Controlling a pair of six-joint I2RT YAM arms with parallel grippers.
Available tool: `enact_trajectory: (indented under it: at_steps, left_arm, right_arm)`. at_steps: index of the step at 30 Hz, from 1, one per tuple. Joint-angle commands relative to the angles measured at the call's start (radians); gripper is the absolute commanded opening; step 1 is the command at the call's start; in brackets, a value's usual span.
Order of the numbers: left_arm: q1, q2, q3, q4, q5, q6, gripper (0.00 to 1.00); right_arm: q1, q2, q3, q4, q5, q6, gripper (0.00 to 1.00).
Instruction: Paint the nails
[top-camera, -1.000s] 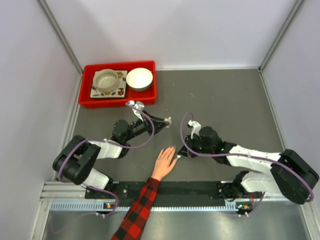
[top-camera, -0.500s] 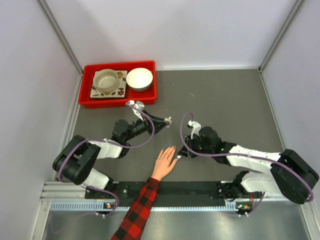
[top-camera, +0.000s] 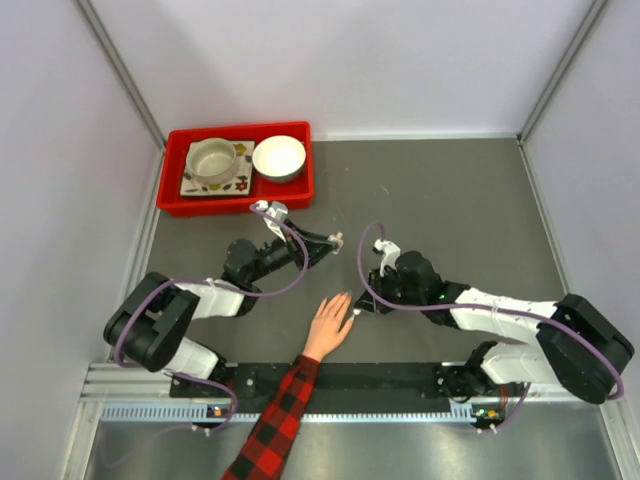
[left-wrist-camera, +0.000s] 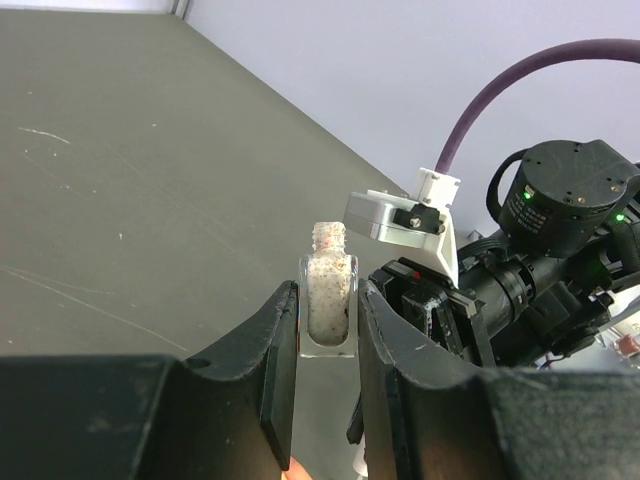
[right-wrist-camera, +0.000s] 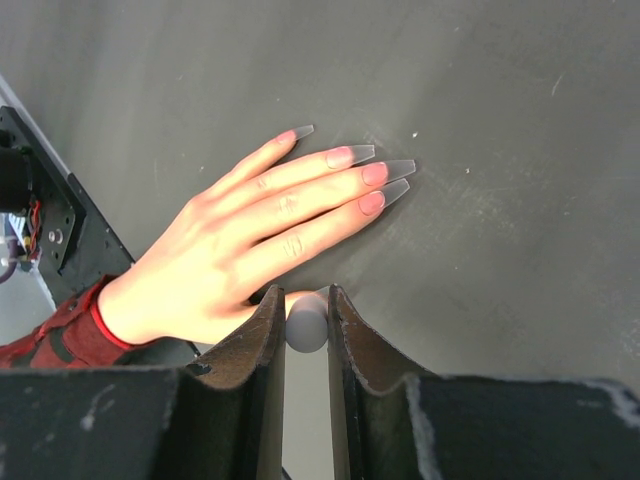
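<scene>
A light-skinned hand (top-camera: 328, 325) with a red-and-black plaid sleeve (top-camera: 275, 425) lies flat on the dark table between the arms. In the right wrist view its long nails (right-wrist-camera: 372, 174) are pink at the base with pale tips. My left gripper (top-camera: 334, 240) is shut on a small open glass polish bottle (left-wrist-camera: 329, 285), held upright above the table beyond the fingertips. My right gripper (right-wrist-camera: 306, 298) is shut on a round white brush cap (right-wrist-camera: 306, 328), right beside the hand's thumb side. It also shows in the top view (top-camera: 357, 312). The brush tip is hidden.
A red tray (top-camera: 237, 203) at the back left holds a cup (top-camera: 213, 160) on a floral plate and a white bowl (top-camera: 279, 157). Grey walls close in the table on three sides. The metal rail (top-camera: 350, 385) with the arm bases runs along the near edge.
My right arm has shifted very slightly left towards the hand. The hand and my left arm have not moved.
</scene>
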Motion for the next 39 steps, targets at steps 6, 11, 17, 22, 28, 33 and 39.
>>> enact_trajectory:
  at_steps: [6, 11, 17, 22, 28, 33, 39]
  left_arm:
    - [-0.004, -0.033, 0.027, 0.219, 0.012, 0.014, 0.0]
    - [-0.004, -0.04, 0.029, 0.208, 0.013, 0.02, 0.0]
    - [-0.002, -0.047, 0.026, 0.202, 0.013, 0.024, 0.0]
    - [-0.002, -0.056, 0.027, 0.196, 0.013, 0.027, 0.0]
    - [-0.004, -0.062, 0.029, 0.181, 0.015, 0.034, 0.0]
    - [-0.004, -0.059, 0.027, 0.184, 0.016, 0.031, 0.0]
    - [-0.002, -0.065, 0.03, 0.172, 0.016, 0.036, 0.0]
  right_arm:
    - [0.015, -0.007, 0.053, -0.006, 0.043, -0.041, 0.0]
    - [0.015, 0.007, 0.059, 0.004, 0.038, -0.041, 0.0]
    - [0.017, 0.019, 0.065, 0.017, 0.041, -0.045, 0.0]
    - [0.017, 0.042, 0.074, 0.023, 0.031, -0.04, 0.0]
    - [0.015, 0.037, 0.071, 0.006, 0.052, -0.044, 0.0]
    - [0.015, 0.051, 0.068, 0.009, 0.064, -0.043, 0.0]
    - [0.017, 0.059, 0.076, 0.009, 0.072, -0.045, 0.0]
